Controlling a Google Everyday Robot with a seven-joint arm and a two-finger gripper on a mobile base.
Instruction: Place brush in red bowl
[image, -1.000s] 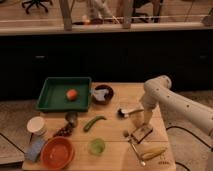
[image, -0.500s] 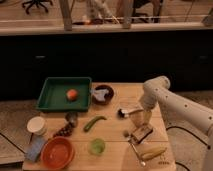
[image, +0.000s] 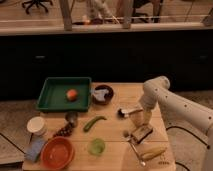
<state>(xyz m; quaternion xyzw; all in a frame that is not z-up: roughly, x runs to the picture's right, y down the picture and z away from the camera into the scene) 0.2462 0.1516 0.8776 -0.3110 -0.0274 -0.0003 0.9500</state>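
Near-L corner of the wooden table (image: 114, 134): a white round container (image: 36, 125), w/ a blue sponge (image: 35, 149) just nearer than it. The red bowl (image: 58, 152) sits at the near edge, just R of the sponge. Far L is the green tray (image: 52, 99), w/ a small orange-red round fruit (image: 72, 94) inside, toward its R side. Btwn tray and red bowl lie a small dark object (image: 71, 117) and a dark cluster (image: 63, 131); can't tell what either is.

Mid-table: a long green veg (image: 94, 123) lies at a slant, and the green cup (image: 97, 146) stands nearer, R of the red bowl. A small dark bowl (image: 103, 94) sits just R of the tray, w/ sth grey-blue in it.

R of centre: the brush (image: 123, 113), dark head to the L and pale handle running R, lies flat on the table, well apart from the red bowl. The gripper (image: 140, 120) is low over the table at the handle's R end, hanging from the white arm (image: 172, 100) that comes in from the R. Jaws apart or together: can't tell, nor whether they touch the handle.

Nearer, R side: a brown block (image: 142, 132) just below the gripper, a spoon-like utensil (image: 134, 145), and a yellow banana (image: 152, 152) at the near-R corner.
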